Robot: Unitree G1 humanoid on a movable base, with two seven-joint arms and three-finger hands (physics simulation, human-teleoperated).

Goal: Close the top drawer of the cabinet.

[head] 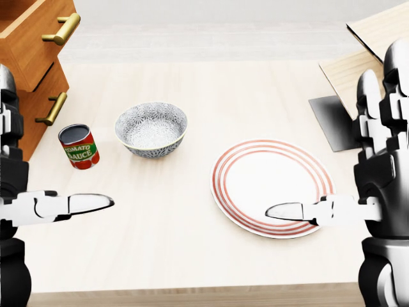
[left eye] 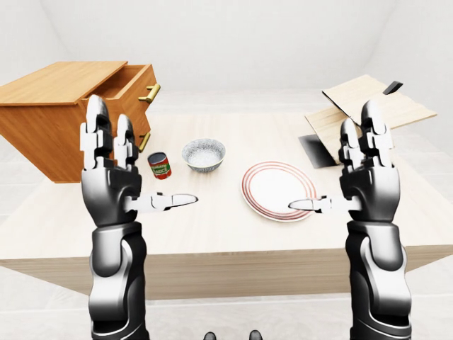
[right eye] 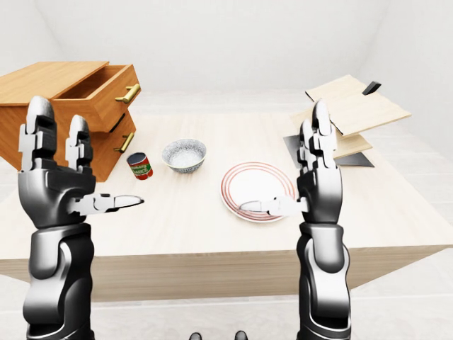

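A wooden cabinet [left eye: 49, 120] stands on the table at the upper left of the left-eye view. Its top drawer [right eye: 106, 95] is pulled partly out, with a brass handle [right eye: 129, 93]; the lower drawer [right eye: 117, 145] is in. My left hand [left eye: 134, 170] is raised, open and empty, below and right of the cabinet, apart from it. My right hand [left eye: 347, 173] is raised, open and empty, over the table's right side near the plate.
On the light wooden table [left eye: 212, 234] are a tomato sauce can [head: 78, 146], a patterned bowl [head: 151, 129] and a red-ringed white plate [head: 271, 185]. Wooden boards with a dark flat piece [left eye: 368, 106] lie at the upper right.
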